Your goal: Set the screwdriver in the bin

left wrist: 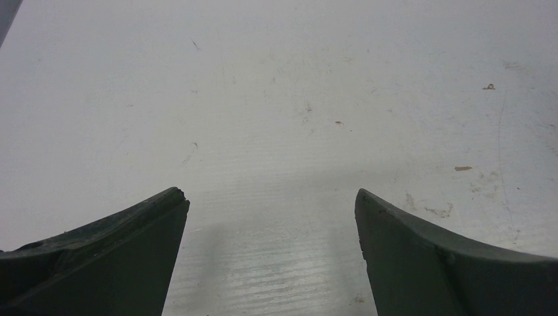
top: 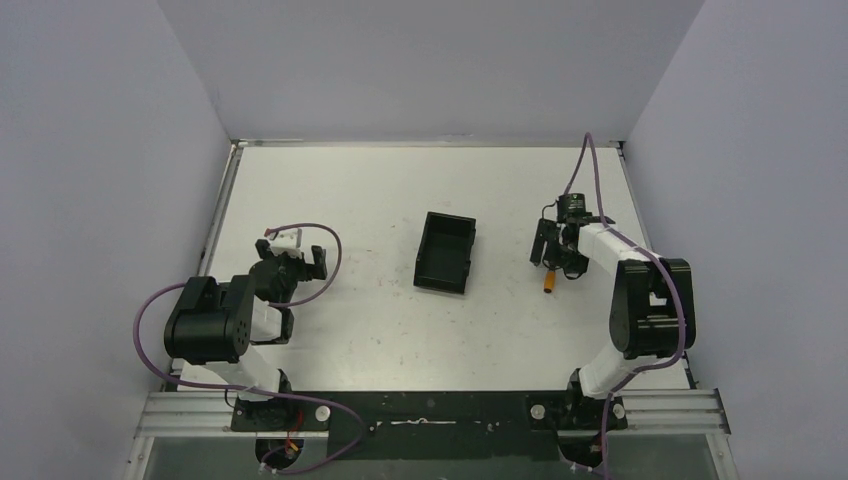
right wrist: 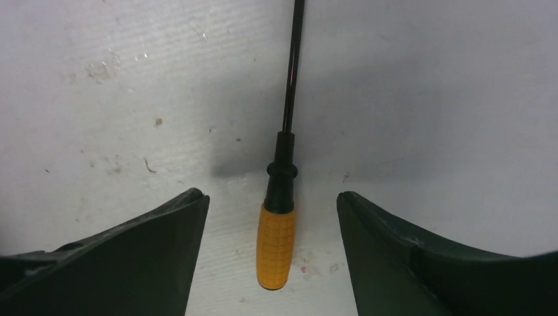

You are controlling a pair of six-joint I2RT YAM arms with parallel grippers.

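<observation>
— Whereabouts of the small screwdriver (right wrist: pixel 276 230) with the short orange ribbed handle and thin dark metal shaft?

— Down flat on the white tabletop (right wrist: pixel 428 99), right in the gap between the dark fingers (right wrist: pixel 131 263) of the right gripper (right wrist: pixel 271 197). Touching neither finger. Handle end nearest the wrist, shaft pointing straight away past the fingertips and out of the top of the wrist view.

— Clamped yet?

— No. Spread wide, one finger on each side of the handle (faint grey shadow on the table just left of the black collar).

— And the small black rectangular plastic bin (top: pixel 441 281) with low walls?

— Well apart from those fingers, off to their left in the overhead view. Open top up, standing between the two arms.

— Left gripper (left wrist: pixel 271 197)?

— Fingers parted wide as well, closed on nothing. Scuffed tabletop showing between and beyond the tips. Well away from both bin and screwdriver, over on the bin's other side.
</observation>
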